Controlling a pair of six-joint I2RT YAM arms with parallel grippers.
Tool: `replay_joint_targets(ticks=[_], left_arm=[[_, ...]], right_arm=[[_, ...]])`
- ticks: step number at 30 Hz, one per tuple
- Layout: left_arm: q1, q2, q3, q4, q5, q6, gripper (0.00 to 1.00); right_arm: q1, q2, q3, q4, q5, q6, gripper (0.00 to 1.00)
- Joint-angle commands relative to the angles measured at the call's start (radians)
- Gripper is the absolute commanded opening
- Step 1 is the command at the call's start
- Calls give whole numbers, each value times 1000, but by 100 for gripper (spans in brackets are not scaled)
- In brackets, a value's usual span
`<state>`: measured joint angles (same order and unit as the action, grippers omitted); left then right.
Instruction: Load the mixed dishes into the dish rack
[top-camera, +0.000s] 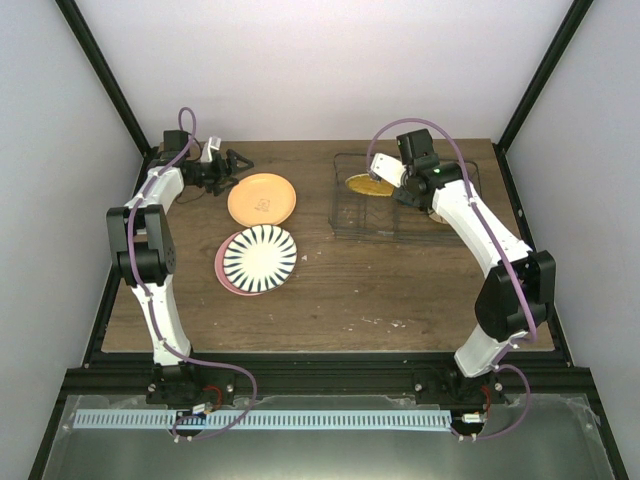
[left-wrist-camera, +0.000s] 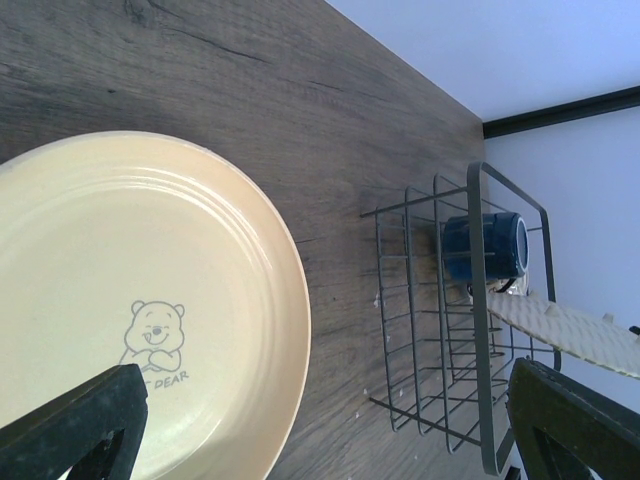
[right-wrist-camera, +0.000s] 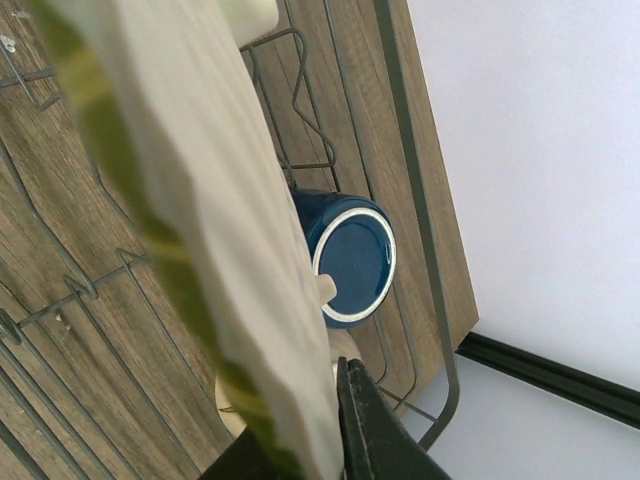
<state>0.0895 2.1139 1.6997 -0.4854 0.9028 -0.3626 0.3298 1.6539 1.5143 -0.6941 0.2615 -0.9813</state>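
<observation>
The dish rack (top-camera: 345, 225) stands on the wooden table (top-camera: 380, 290) at about 2 o'clock from the table's middle in the top view. The right gripper (top-camera: 378, 180) reaches into the rack's left half, its fingers pressed together on the edge of the yellow-orange grid-patterned plate (top-camera: 360, 185). The right wrist view shows that plate edge-on, standing steeply between the rack's wires, with one dark finger (right-wrist-camera: 372, 425) against it.

The dark blue mug (right-wrist-camera: 345, 255) sits inside the rack near its far wire wall, at 3 o'clock from the held plate in the right wrist view. Its round, white-edged face is turned toward that camera; I cannot tell whether it is upright or lying down. A small cream bowl (right-wrist-camera: 232, 408) peeks out just below the mug, mostly hidden by the plate.

The left gripper (top-camera: 236, 160) hovers with its fingers spread wide, holding nothing. It is at 11 o'clock from an orange plate with a bear drawing (top-camera: 262, 198), which lies flat on the table well left of the rack. At 6 o'clock from that plate lies the white plate with black radial stripes (top-camera: 259, 258). It rests on the pink plate (top-camera: 221, 265), of which only the left rim shows.
</observation>
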Motion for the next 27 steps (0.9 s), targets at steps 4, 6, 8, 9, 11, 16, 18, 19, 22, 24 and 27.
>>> replay_joint_targets(ticks=[4,6,8,9,11,16,18,19,22,24,27], left_arm=[[9,-16,-6,21,20,2,100],[11,-17,-7,21,19,2,100],[10,-17,-8,19,18,2,100],[11,-17,-8,19,18,2,100],[10,-17,-7,18,18,1,100],[12,-13,-3,16,16,1,100],[12,-12,-2,15,19,1,100],[12,-12,0,14,17,1,100],[12,-9,2,12,18,1,100],[12,-12,-1,10,17,1,100],[12,-12,-2,9,16,2,100]], right_arm=[[-4,-5,-24,75,-12,-48,1],[-6,-1,-44,82,-18,-44,1],[-7,0,-55,82,-28,-34,1],[-8,0,-59,81,-35,-28,1],[-10,0,-68,79,-43,-18,1],[-18,-2,-114,101,-51,-3,1],[-21,2,-127,108,-55,2,1],[-23,3,-131,111,-58,4,1],[-26,14,-144,120,-68,9,1],[-26,21,-146,124,-72,10,1],[-28,29,-146,133,-77,12,1]])
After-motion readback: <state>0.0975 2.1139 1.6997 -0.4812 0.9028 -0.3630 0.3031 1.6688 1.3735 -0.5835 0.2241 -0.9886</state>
